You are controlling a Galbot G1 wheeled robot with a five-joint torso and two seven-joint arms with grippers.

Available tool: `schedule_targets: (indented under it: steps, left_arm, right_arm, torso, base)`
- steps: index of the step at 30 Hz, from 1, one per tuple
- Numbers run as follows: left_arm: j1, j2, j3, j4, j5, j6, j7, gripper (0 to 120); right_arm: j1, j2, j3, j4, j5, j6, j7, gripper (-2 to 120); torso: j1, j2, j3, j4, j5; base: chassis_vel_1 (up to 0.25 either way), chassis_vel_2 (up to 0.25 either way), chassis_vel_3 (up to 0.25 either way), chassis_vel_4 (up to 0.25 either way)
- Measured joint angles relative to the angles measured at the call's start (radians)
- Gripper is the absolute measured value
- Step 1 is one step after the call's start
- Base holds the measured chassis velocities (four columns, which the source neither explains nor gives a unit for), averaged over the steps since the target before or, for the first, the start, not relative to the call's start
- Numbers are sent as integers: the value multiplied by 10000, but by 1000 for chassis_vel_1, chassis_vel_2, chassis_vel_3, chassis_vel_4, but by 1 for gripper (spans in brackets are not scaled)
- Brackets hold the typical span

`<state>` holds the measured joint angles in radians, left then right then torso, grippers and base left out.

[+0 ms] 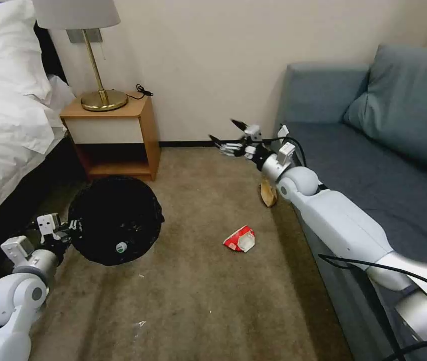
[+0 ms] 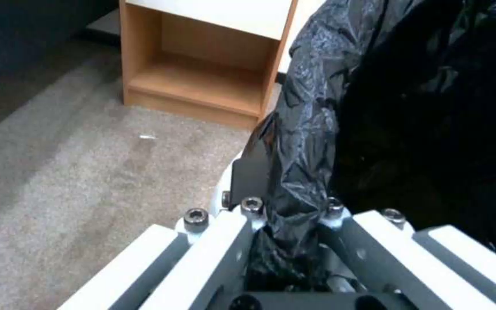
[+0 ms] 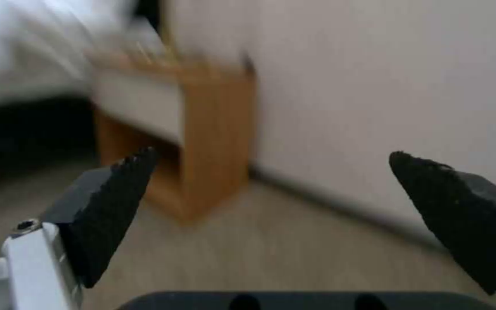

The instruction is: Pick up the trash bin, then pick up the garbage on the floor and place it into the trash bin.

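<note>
Left gripper (image 1: pixel 73 229), lower left of the frame, is clamped on the crinkly black liner at the trash bin (image 1: pixel 116 220) rim. Right gripper (image 1: pixel 228 136), centre, hangs spread wide and empty. On the carpet: a crumpled red-and-white paper packet (image 1: pixel 240 239) at centre, a limp banana peel (image 1: pixel 267 193) by the sofa (image 1: pixel 374 150). That slick film could slip or tear, dropping the bin.
</note>
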<state>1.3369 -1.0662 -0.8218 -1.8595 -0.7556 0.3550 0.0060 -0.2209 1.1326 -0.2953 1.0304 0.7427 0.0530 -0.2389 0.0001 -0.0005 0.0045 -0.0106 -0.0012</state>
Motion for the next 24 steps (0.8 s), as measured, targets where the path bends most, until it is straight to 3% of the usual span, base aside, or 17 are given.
schedule_targets:
  steps: [1,6,7,10,14,24]
  left_arm:
    - [-15,-26,31,5,28,-18,0,1]
    - [-18,-70,71,13,84,-23,7,1]
    - [-3,-88,81,-1,114,-28,9,1]
    - [19,-100,85,-35,131,-28,10,1]
    - [122,-157,87,-174,188,-36,22,1]
    - [166,-203,86,-288,248,-38,20,1]
  right_arm:
    - [162,376,-203,-828,0,-604,156,100]
    - [273,927,-507,-2101,-505,-1595,191,100]
    - [262,1179,-726,-2915,-1404,-1837,-50,100]
    - [219,1259,-883,-3281,-1931,-1796,-116,100]
    - [-151,1481,-1054,-4290,-3513,-1203,-447,100]
    - [-760,1740,-1021,-4549,-3829,-1339,-394,100]
  torso:
    - [0,0,0,5,2]
    - [0,0,1,9,0]
    - [0,-1,1,6,3]
    - [-1,0,0,2,-1]
    - [0,0,0,-2,-2]
    - [0,0,0,0,2]
  base:
    - [0,0,0,0]
    - [0,0,0,0]
    - [0,0,0,0]
    - [0,0,0,0]
    - [0,0,0,0]
    - [0,0,0,0]
